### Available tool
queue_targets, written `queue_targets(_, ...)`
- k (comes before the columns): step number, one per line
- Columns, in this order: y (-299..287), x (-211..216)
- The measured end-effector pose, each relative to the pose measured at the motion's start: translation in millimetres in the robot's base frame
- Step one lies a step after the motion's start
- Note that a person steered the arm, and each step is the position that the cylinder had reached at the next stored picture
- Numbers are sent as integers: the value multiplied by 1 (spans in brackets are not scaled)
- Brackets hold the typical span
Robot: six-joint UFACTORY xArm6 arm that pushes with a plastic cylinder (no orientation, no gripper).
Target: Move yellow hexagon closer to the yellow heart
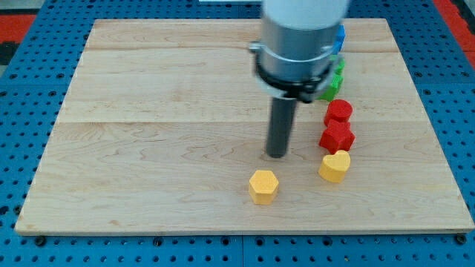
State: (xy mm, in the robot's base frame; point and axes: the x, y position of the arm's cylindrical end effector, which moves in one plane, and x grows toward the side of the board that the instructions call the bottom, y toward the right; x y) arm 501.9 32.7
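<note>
The wooden worktop (171, 89), a pale board of glued planks, fills most of the view and lies on a blue perforated base (22, 96) whose holes show along every side. No brand, label or writing can be read anywhere on the board, the arm or the blocks.

The arm (300, 37) comes in from the view's top as a wide grey cylinder with a black collar, narrowing to a straight dark rod. There is no gripper here, so nothing opens or closes; my tip (277, 155) rests on bare wood and touches no block.

Taking the yellow hexagon (263, 186) as the landmark: it sits near the board's bottom edge, slightly left of centre line of the rod, with my tip just above it and a little to its right, a clear gap between them. The yellow heart (335, 166) lies to the hexagon's right and slightly higher, apart from it. Directly above the heart stand two red blocks, a red star-like block (337, 137) nearly touching the heart and a red cylinder (338, 112) above that. Farther up the same column, partly hidden behind the arm, are a green block (334, 81) and a blue block (341, 37), their shapes unclear.
</note>
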Motion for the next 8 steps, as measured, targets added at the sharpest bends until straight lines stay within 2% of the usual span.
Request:
queue_targets(1, -47, 9)
queue_targets(2, -58, 39)
queue_targets(4, -54, 54)
queue_targets(5, -22, 64)
queue_targets(8, -8, 64)
